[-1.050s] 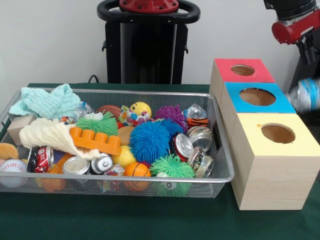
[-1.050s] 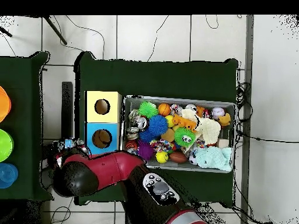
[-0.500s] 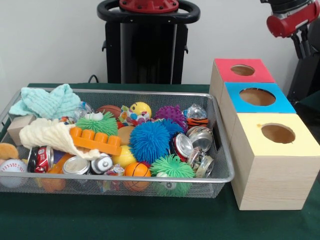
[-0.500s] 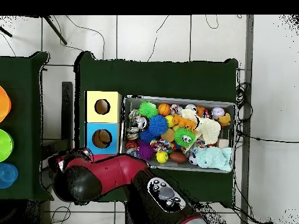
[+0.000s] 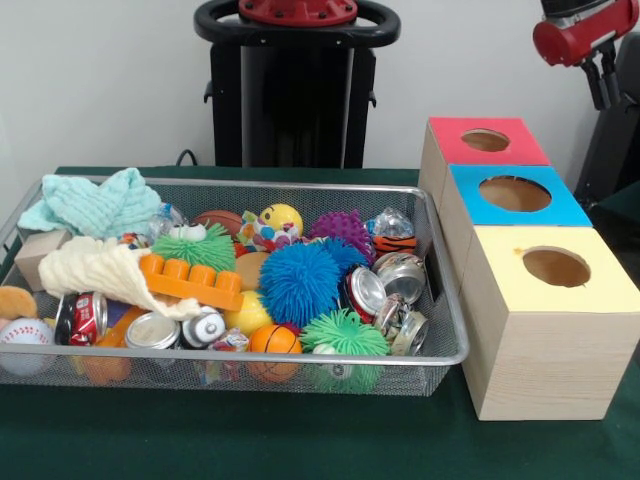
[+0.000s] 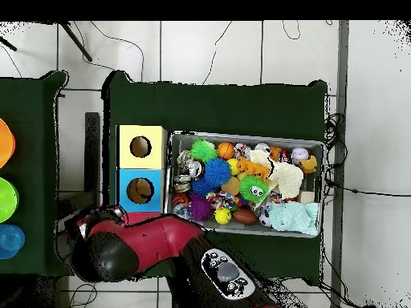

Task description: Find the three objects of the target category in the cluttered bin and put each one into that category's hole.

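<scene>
**Q:** Where is your gripper, and what is it doing?

**A:** My gripper (image 6: 80,223) is off the surface's corner, past the end of the row of boxes. In the overhead view my red arm (image 6: 144,241) covers most of it, and in the front view its black fingers show below a red link at the top right. It is pressed together and carries nothing.

**Q:** What lies nearest to it?

**A:** The three boxes, touching in a row along one side edge of the green surface (image 5: 200,440). The red box (image 5: 520,150) is at the far edge, the blue box (image 5: 560,210) is in the middle, and the yellow box (image 5: 590,340) is nearest the front edge. Each has a round hole in its top. From above, my arm hides the red one.

**Q:** And the bin?

**A:** The wire bin (image 5: 300,186) sits just beside the boxes and leaves strips of the surface bare in front and behind. Crushed cans (image 5: 400,275) lie at its end next to the boxes. A red-labelled can (image 5: 88,315) lies near the opposite end. Between them are a blue spiky ball (image 5: 298,283) and an orange block (image 5: 190,282). A teal cloth (image 5: 95,205) hangs over the far corner.
</scene>
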You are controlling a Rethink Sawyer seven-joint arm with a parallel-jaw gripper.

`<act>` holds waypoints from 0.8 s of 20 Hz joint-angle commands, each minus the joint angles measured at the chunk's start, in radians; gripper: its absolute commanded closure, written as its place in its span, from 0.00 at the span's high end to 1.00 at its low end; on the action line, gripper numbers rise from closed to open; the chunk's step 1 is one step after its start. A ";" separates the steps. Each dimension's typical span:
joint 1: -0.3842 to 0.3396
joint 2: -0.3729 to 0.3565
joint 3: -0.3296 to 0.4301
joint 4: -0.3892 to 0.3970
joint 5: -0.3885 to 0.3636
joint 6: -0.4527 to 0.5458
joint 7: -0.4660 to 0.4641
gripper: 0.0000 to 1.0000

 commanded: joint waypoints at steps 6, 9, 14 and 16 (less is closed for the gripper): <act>0.044 -0.057 -0.086 0.041 0.001 0.009 0.189 0.00; 0.056 -0.056 -0.106 0.036 -0.001 0.010 0.186 0.00; 0.071 -0.035 -0.141 0.027 -0.023 -0.016 0.171 0.00; 0.076 -0.029 -0.143 0.020 -0.021 -0.021 0.171 0.00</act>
